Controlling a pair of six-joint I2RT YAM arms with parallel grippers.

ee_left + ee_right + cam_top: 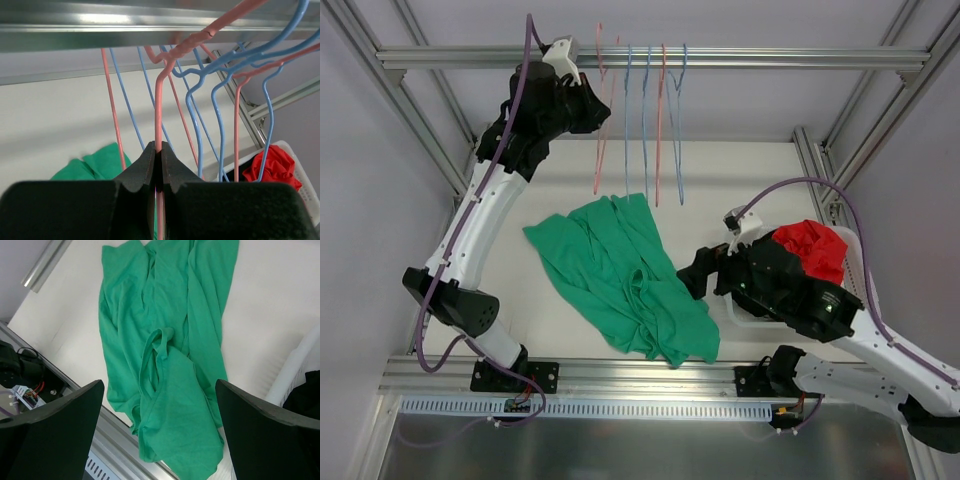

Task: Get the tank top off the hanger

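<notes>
A green tank top [625, 277] lies crumpled flat on the white table, off any hanger; it fills the right wrist view [170, 350] and peeks into the left wrist view [97, 162]. A pink hanger [601, 110] hangs from the top rail. My left gripper [590, 108] is raised at the rail and shut on that pink hanger's wire [158, 110]. My right gripper [692, 275] hovers open and empty over the tank top's right edge, its fingers [55, 430] wide apart.
Several more blue and pink hangers [660, 110] hang on the metal rail [740, 58]. A white basket [845, 262] at the right holds a red garment [812, 247]. An aluminium frame [620, 375] borders the table's near edge.
</notes>
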